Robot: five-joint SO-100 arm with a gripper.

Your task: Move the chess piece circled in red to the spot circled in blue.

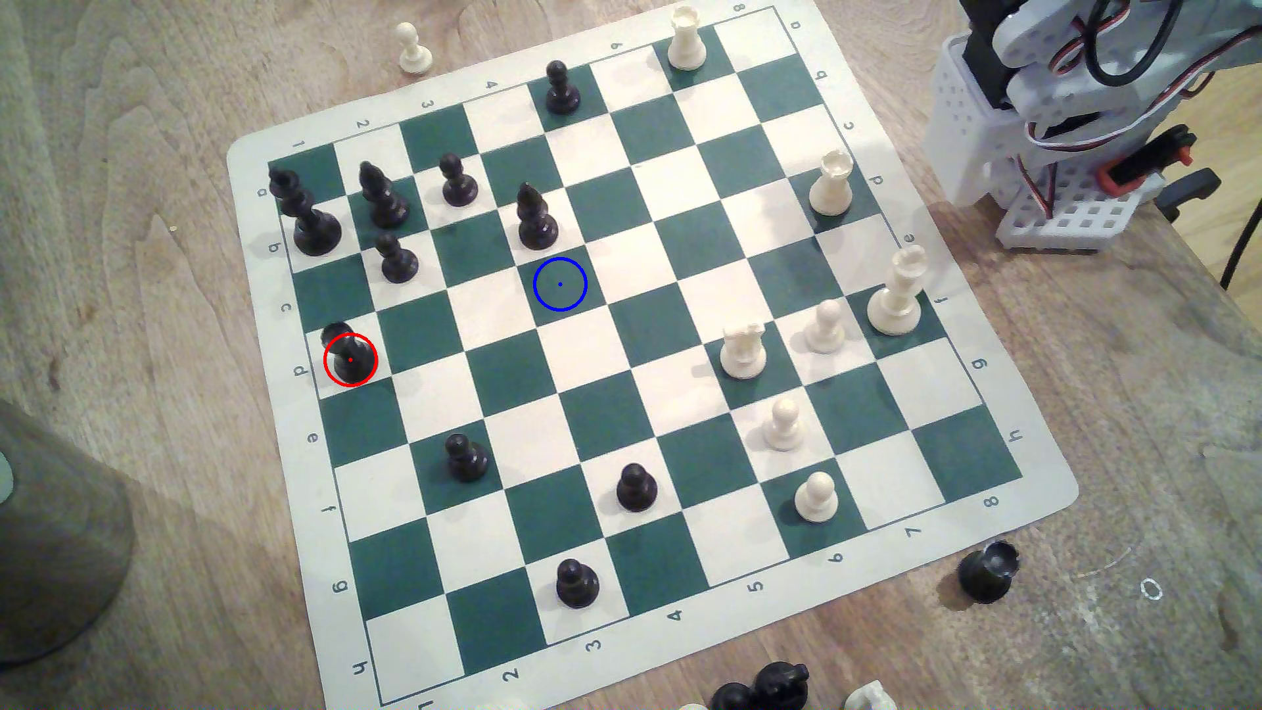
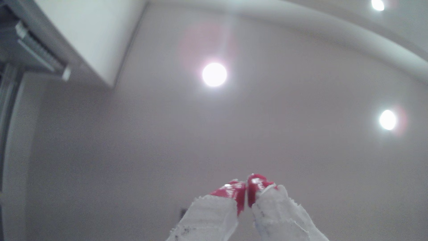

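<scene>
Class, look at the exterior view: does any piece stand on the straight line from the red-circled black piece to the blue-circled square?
Nothing visible does. Between the red-circled piece and the blue-circled square lie bare squares; the nearest black bishop stands one square to the side of it.

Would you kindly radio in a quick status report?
Gripper shut, empty, aimed at ceiling. Red-circled black piece untouched on its white square. Blue-circled square vacant; black bishop adjacent.

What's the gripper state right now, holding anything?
Gripper: shut, red-tipped fingers together, nothing between them, pointing at the ceiling. The chess piece circled in red stands on the board.
</scene>
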